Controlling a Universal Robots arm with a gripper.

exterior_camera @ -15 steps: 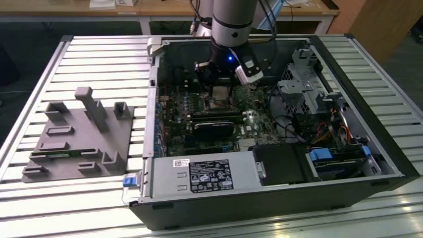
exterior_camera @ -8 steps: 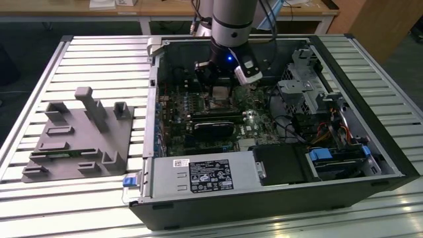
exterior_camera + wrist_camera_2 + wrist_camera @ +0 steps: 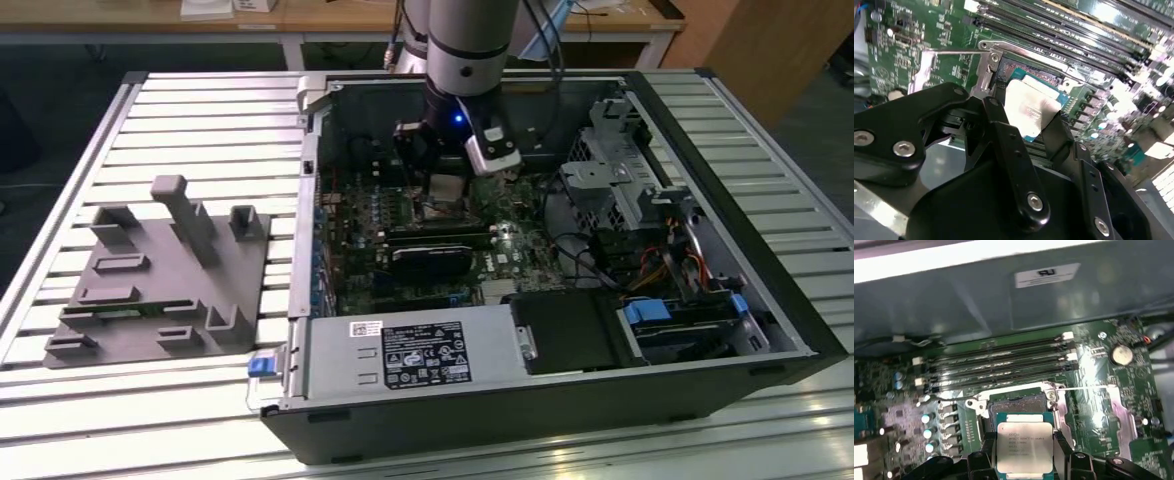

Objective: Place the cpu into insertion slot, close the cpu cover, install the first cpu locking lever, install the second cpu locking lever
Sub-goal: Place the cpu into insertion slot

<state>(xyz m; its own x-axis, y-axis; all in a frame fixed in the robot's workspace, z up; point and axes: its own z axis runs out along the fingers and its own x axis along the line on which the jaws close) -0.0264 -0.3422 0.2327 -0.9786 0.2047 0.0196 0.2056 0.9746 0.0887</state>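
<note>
Cpu (image 3: pixel 1025 447) in gripper (image 3: pixel 1025 452), arm (image 3: pixel 461 40) upright over insertion slot (image 3: pixel 1016 402)

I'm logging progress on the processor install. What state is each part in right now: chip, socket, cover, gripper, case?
cpu: held between the gripper's fingers, not seated in the insertion slot.
insertion slot: uncovered, empty.
cpu cover: open, lying off to the slot's side.
gripper: shut on the cpu.
computer case: lying with its open side up.
</note>
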